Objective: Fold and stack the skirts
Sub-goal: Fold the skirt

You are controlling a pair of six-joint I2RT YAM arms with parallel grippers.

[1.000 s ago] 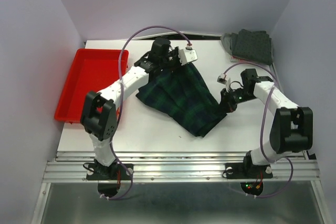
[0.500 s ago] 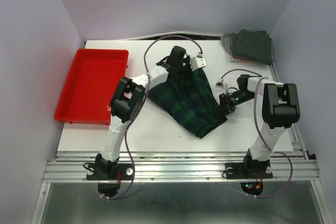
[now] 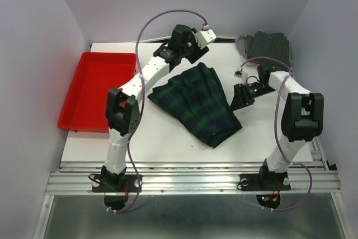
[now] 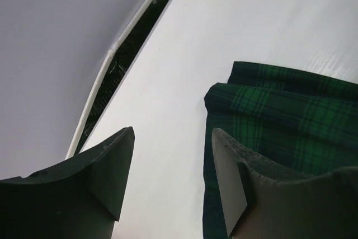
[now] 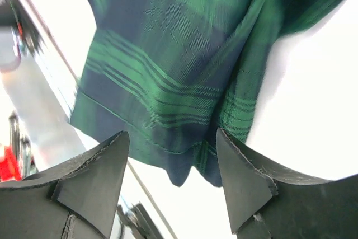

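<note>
The dark green-navy plaid skirt lies spread on the white table, free of both grippers. My left gripper hovers open just beyond its far corner. In the left wrist view the left gripper has bare table between its fingers and the plaid skirt just to the right. My right gripper stands open at the skirt's right edge. In the right wrist view the right gripper is open, with the plaid skirt's hem just ahead of the tips. A folded dark charcoal dotted skirt lies at the back right.
A red plastic tray sits along the table's left side. A paler grey cloth edge shows beside the charcoal skirt. The enclosure walls stand close behind and to both sides. The table's back edge runs just beyond my left gripper.
Both grippers have opened and let go of the plaid skirt, which now lies flat. The left gripper has pulled back towards the far edge; the right has drawn slightly off the cloth.
</note>
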